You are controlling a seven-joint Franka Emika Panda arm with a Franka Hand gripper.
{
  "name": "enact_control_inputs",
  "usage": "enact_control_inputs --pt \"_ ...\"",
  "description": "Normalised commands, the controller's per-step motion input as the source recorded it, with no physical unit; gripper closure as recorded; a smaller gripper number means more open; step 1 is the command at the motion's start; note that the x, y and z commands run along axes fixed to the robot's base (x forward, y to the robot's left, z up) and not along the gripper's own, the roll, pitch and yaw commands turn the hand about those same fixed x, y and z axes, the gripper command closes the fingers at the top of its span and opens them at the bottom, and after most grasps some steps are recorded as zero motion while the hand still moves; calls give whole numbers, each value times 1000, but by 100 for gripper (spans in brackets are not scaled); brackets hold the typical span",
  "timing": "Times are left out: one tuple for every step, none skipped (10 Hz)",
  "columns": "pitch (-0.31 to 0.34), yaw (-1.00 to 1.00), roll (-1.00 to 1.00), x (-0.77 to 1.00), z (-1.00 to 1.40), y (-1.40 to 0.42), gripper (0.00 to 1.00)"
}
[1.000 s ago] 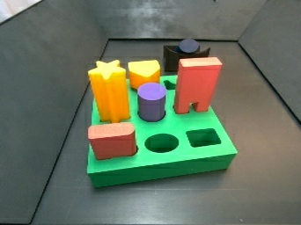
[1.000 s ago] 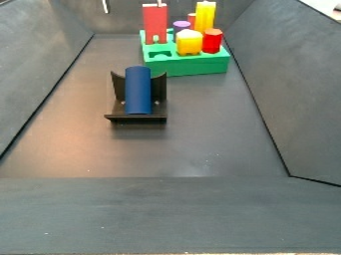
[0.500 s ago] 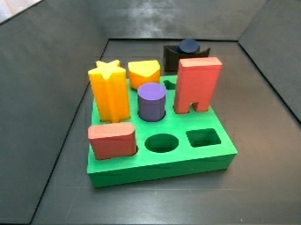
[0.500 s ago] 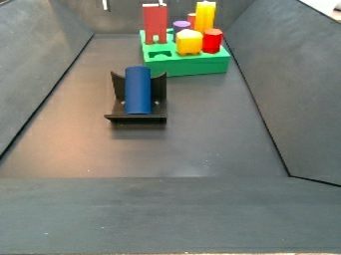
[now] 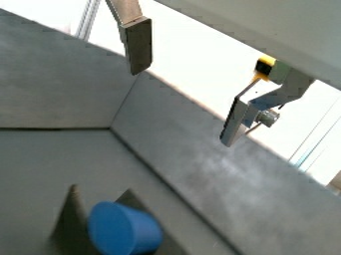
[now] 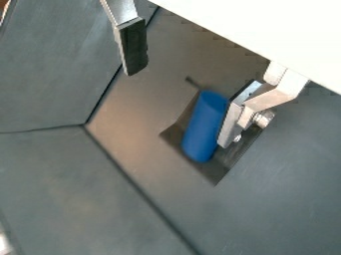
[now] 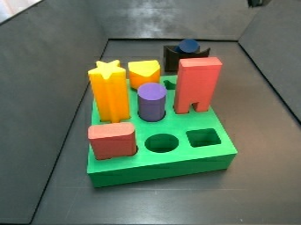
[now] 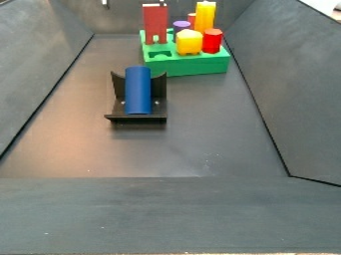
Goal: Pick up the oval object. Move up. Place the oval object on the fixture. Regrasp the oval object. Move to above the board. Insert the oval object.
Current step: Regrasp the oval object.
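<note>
The blue oval object (image 8: 138,88) lies on the fixture (image 8: 135,112), at about seven o'clock of the green board (image 8: 186,64). The gripper (image 6: 186,75) hovers high above it, fingers wide and empty. The regrasp looks next: descend, straddle the piece, close.

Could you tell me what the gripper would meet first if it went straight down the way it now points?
Most likely the blue oval object lying on the fixture. In a wrist view the open gripper hangs above it with nothing between the fingers. Depth is unclear, so one finger might touch first.
</note>
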Motion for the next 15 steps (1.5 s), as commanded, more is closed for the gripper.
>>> enact_control_inputs --pt "141 120 676 88 -15 -38 0" --pt "135 132 545 88 -12 -40 0" --pt "110 153 322 85 -6 -29 0" --pt "74 166 208 72 -7 -25 0" --pt "81 286 171 29 -1000 75 0" --pt "50 274 154 37 -1000 73 0" --pt "1 246 142 52 -1000 67 0" --pt "-63 203 126 63 -1000 60 0" --pt "-91 181 117 68 -1000 58 0" --pt "-137 127 97 78 -1000 54 0" --pt "-152 102 89 83 -1000 54 0" --pt "-160 32 78 91 -1000 47 0" --pt "-157 4 78 99 -1000 40 0" --pt "-119 -48 79 104 -944 31 0" --pt "-105 -61 79 101 -834 25 0"
